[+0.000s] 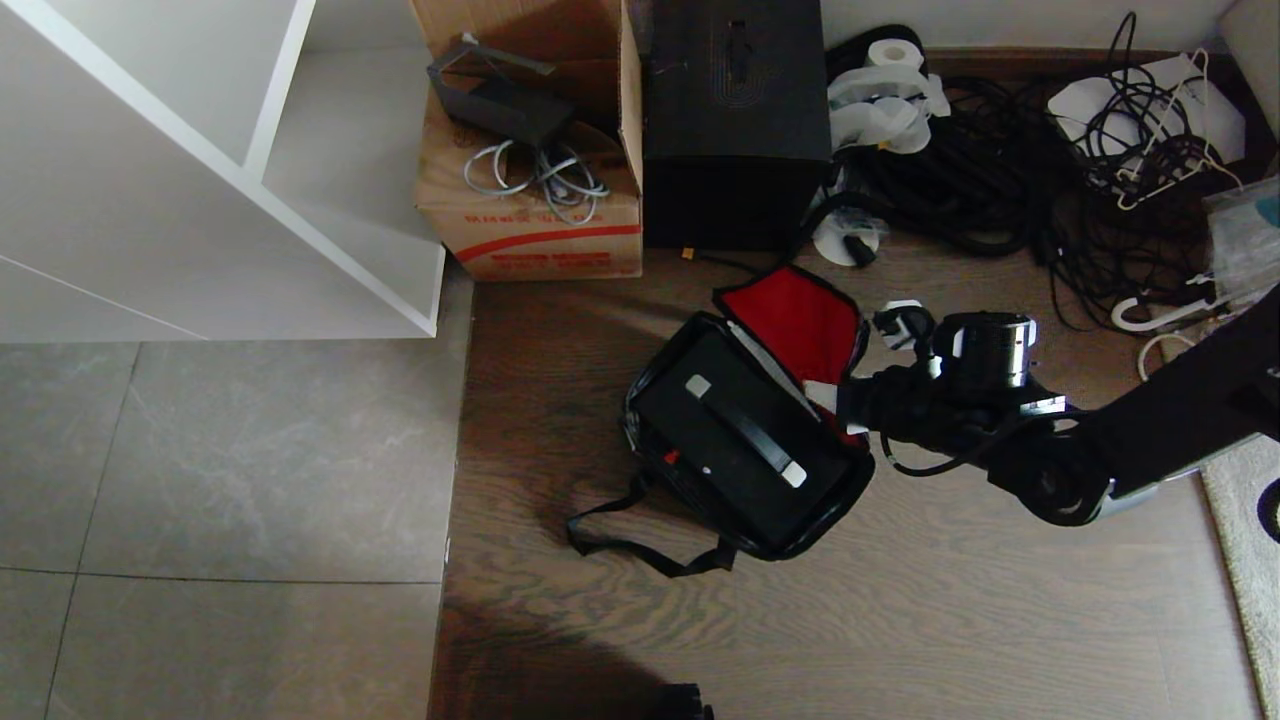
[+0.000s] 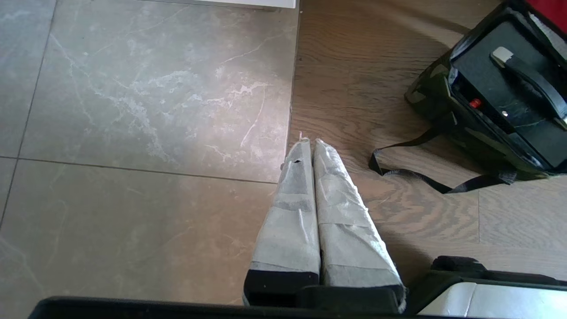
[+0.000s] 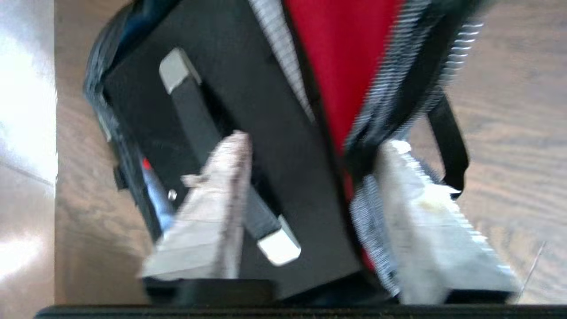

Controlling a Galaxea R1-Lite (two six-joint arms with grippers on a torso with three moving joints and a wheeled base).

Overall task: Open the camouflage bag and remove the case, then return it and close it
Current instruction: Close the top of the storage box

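Right gripper (image 3: 310, 146) astride bag (image 1: 640, 400) rim (parted)

Your view: grey tile floor (image 1: 220, 470) meets dark wood floor (image 1: 900, 620). White shelf unit (image 1: 180, 170) at back. Pale rug (image 1: 1245, 520) along wood floor's edge.

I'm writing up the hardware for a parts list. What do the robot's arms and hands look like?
The right arm is black with a silver-banded cylindrical wrist and a loose black cable. The right hand and the left hand each have two long tapered fingers wrapped in whitish tape on black bases.
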